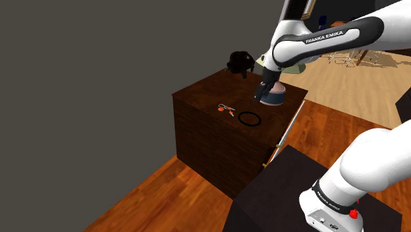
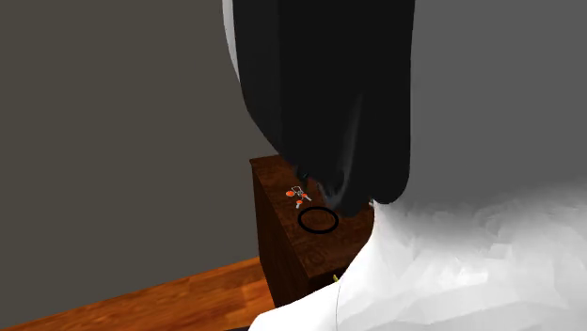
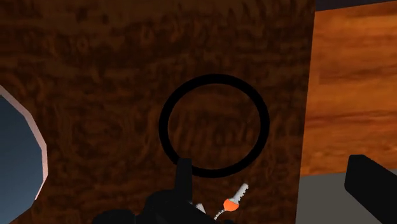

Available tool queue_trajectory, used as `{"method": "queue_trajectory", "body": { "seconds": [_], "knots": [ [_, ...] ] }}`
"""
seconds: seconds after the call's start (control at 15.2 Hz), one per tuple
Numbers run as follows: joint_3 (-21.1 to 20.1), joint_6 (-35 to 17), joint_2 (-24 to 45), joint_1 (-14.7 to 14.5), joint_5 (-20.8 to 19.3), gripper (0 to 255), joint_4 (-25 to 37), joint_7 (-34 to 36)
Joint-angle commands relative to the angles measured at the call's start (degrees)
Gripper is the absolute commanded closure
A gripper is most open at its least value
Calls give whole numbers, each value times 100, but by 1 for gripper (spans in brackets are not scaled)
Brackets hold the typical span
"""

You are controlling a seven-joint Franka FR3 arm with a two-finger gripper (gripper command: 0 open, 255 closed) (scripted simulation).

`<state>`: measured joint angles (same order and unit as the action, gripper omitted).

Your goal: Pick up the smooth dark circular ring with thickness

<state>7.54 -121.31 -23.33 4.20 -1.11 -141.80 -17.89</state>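
Black and slim, the ring (image 3: 213, 78) lies flat on the dark brown wooden tabletop (image 1: 204, 92), near the edge that faces the stand; just beside it sits a small orange-tipped trinket (image 3: 232, 202), and a blue vessel (image 1: 272, 96) with a pale pink rim stands a little farther off, toward the shoulder view's right. Our pincer (image 1: 262, 94) hangs above the tabletop close by the vessel, spread wide and holding nothing; in the wrist view one finger (image 3: 184, 172) overlaps the ring's near rim while the other sits well off to the side, so we judge that the ring is not centred between them.

We see several ways this could go wrong from here. The ring is low and smooth, so fingers that come down too high may close over it and meet on nothing; fingers that land on the band itself may press it flat or skid it sideways. A sideways shove matters, since the tabletop's edge is near and the ring could slide off to the floor (image 1: 164, 191). The trinket lies close enough to be caught or dragged along if we descend off-centre; the vessel could be knocked if the hand swings wide while lining up.
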Motion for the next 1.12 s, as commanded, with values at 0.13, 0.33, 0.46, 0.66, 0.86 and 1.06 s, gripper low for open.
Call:
{"method": "queue_trajectory", "body": {
  "seconds": [0.13,0.33,0.46,0.66,0.86,1.06],
  "knots": [
    [163,-618,788,80,-126,0,85,-249],
    [278,-1024,1398,142,-189,0,225,-435],
    [348,-1276,1817,185,-214,0,353,-559],
    [362,-1479,1996,192,-196,0,321,-592],
    [367,-1724,2169,191,-160,0,246,-615],
    [369,-1934,2325,191,-124,0,190,-637]
  ]
}}
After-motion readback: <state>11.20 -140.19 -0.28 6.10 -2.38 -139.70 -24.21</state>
